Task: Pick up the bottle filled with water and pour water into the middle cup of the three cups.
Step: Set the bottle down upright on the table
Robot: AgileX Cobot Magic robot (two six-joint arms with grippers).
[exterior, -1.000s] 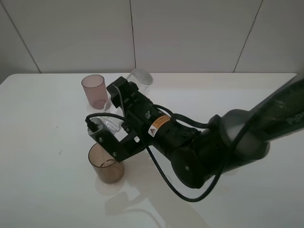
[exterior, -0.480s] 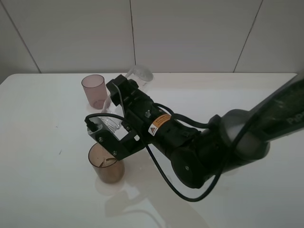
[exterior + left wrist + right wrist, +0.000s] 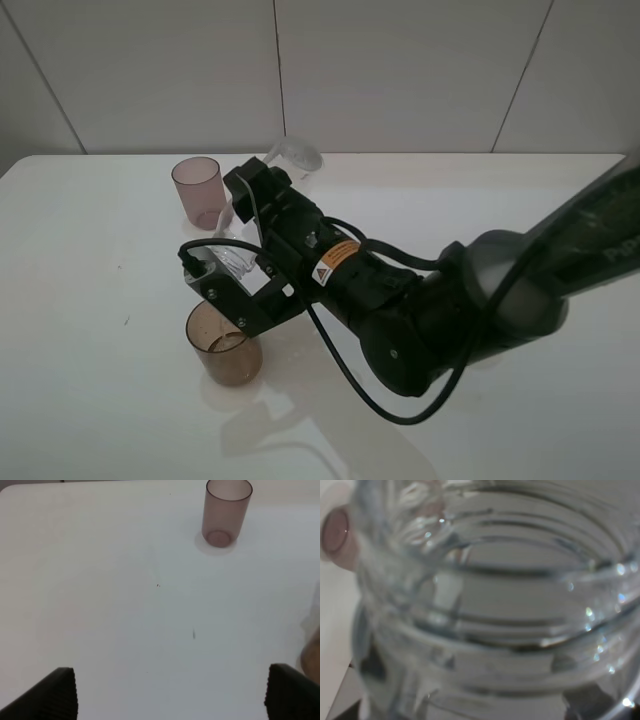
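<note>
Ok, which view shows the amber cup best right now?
Exterior high: the amber cup shows nearly whole. Left wrist catches only a blurred sliver; right wrist is filled by the bottle.

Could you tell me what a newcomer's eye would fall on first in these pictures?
The large dark right arm reaches across the white table, its gripper shut on the clear bottle, which is tipped neck-down over the amber-brown cup near the front left. A mauve-pink cup stands upright farther back, apart from them. In the right wrist view the bottle's threaded neck fills the picture, blurred.
</note>
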